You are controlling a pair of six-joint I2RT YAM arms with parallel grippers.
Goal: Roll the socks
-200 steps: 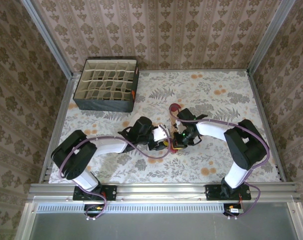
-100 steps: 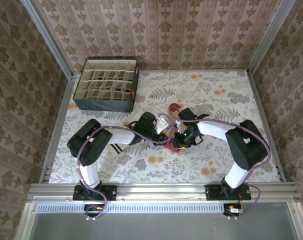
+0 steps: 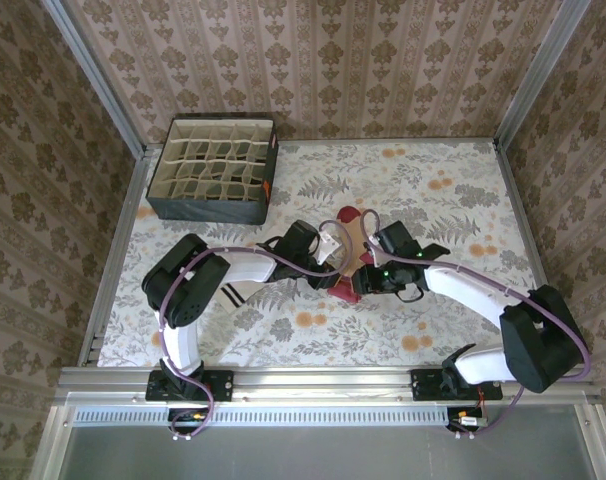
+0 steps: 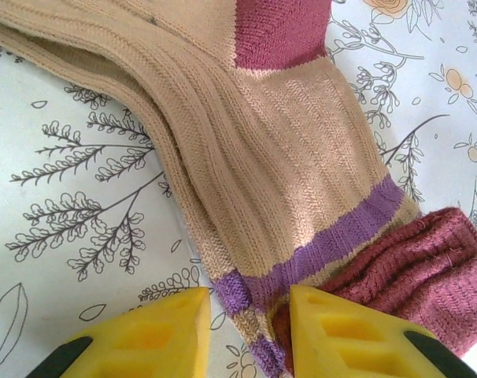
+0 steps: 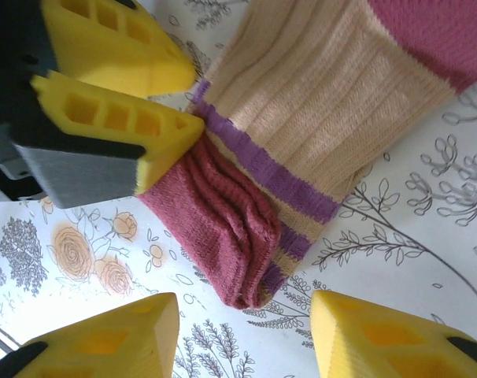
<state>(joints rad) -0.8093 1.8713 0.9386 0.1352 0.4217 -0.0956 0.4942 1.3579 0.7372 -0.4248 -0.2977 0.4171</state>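
Tan sock lies at the middle of the floral tabletop in the overhead view, running from a maroon toe at its upper end down to a maroon cuff at its lower end, with both arms meeting over it. From the left wrist camera it crosses the frame from the upper left to the lower right, and the purple-striped end and the bunched maroon cuff sit right at the left gripper along the bottom edge. Its jaws stand a narrow gap apart with the striped edge of the sock between them. Both pads look to touch fabric, but I cannot tell whether they are actually pinching it. The right wrist view shows those same yellow fingers coming in from the upper left, their tips at the seam between stripe and cuff. My right gripper is spread wide at the bottom of that frame and has hold of nothing, with the folded cuff end just above its gap and not touching either finger. A pale striped piece, seemingly the cream sock, peeks out beneath the left forearm. The divided box sits well apart at the upper left.
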